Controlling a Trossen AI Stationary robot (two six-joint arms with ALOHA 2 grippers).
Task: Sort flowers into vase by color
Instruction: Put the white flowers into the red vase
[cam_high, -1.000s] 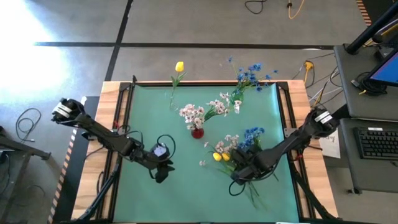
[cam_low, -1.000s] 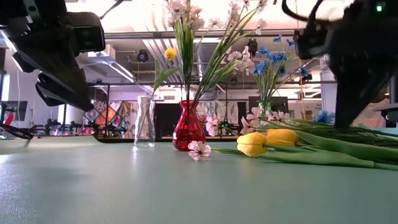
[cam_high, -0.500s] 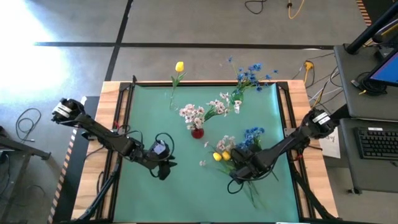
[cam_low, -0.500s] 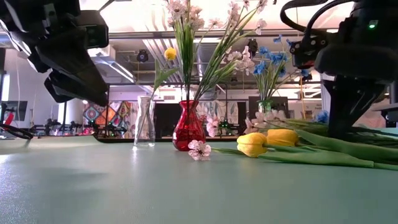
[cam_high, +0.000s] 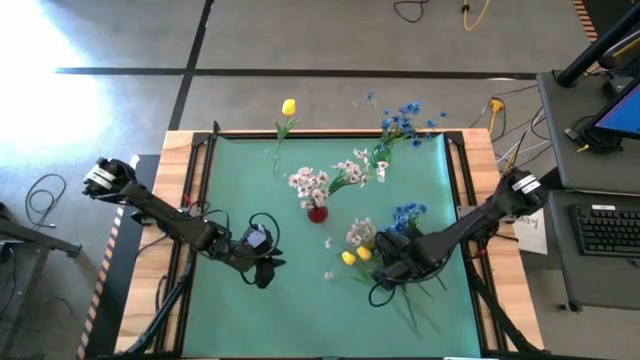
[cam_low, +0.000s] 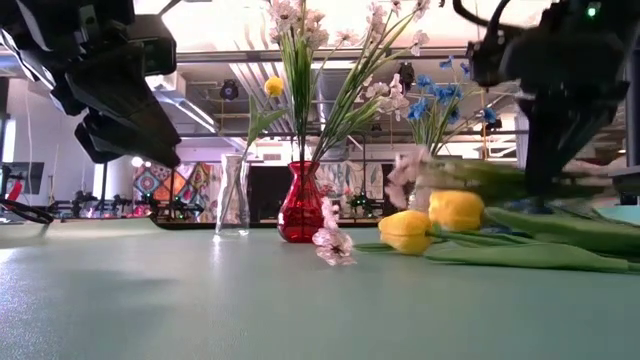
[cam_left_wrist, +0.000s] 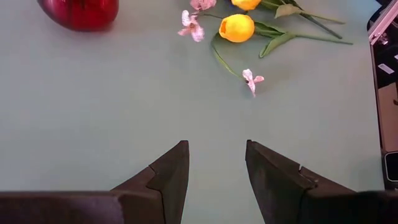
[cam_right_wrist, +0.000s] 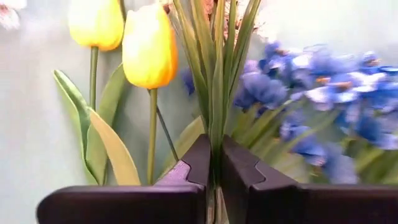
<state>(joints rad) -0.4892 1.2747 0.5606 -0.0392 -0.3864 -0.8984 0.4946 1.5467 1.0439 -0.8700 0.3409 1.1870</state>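
On the tabletop's right side, the right gripper fingers were clenched on green stems running straight ahead between them; the left gripper, well apart, stood parted and empty.

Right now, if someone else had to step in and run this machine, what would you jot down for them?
Right tool: shut on a green-stemmed spray in the loose pile on the mat's right side.
Left tool: open, holding nothing, above bare mat on the left.
Done: red vase holds pinkish-white blossoms; one yellow tulip and blue flowers stand in vases at the far edge.
Left: two yellow tulips, blue flowers, pinkish-white blossoms in the pile, plus fallen blossoms.
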